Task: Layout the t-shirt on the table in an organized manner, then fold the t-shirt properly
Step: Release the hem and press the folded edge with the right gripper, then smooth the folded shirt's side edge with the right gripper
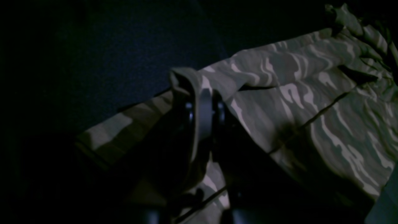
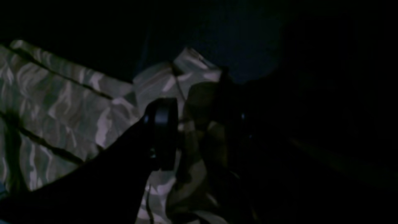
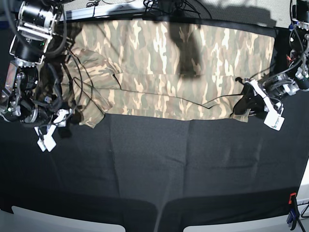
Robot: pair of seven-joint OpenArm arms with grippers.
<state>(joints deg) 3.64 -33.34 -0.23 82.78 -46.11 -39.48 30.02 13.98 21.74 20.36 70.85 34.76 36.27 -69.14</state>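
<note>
Your left gripper (image 1: 203,109) is pinching the camouflage t-shirt's (image 3: 193,72) hem at the black table's (image 3: 159,164) far side; your right gripper (image 2: 199,130) is only part open, so pulling now risks skewing the fold.

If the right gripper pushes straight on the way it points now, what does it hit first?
Most likely the t-shirt: in the right wrist view, bunched camo fabric sits between and just beyond the open fingers of the right gripper. Past that fold lies the black table. Depth is hard to judge in the dark picture.
</note>
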